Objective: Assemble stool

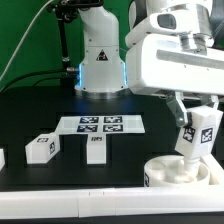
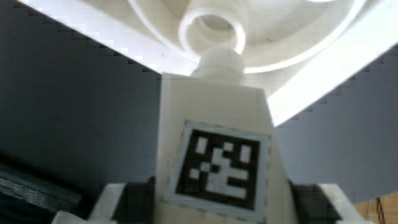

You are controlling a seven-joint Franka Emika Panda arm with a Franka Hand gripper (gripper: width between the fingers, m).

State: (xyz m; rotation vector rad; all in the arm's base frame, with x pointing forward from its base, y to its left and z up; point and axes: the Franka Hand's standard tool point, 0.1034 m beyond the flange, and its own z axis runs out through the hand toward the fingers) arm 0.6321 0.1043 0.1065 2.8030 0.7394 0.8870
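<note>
In the exterior view my gripper [image 1: 201, 124] is at the right, shut on a white stool leg [image 1: 190, 150] that bears a black-and-white tag. The leg hangs tilted, with its lower end just over the round white seat [image 1: 170, 173] near the table's front right edge. In the wrist view the held leg [image 2: 217, 110] runs from between my fingers [image 2: 128, 200] toward a round socket [image 2: 214, 28] in the seat [image 2: 311, 45]. Its narrow tip is at or just short of the socket; whether they touch I cannot tell. My gripper [image 2: 222, 206] clamps the leg's wide tagged end.
Two loose tagged legs [image 1: 41, 148] [image 1: 96, 148] lie on the black table left of the seat. Another white piece [image 1: 2, 157] shows at the exterior view's left edge. The marker board [image 1: 101, 124] lies behind them. The arm's white base [image 1: 100, 60] stands at the back.
</note>
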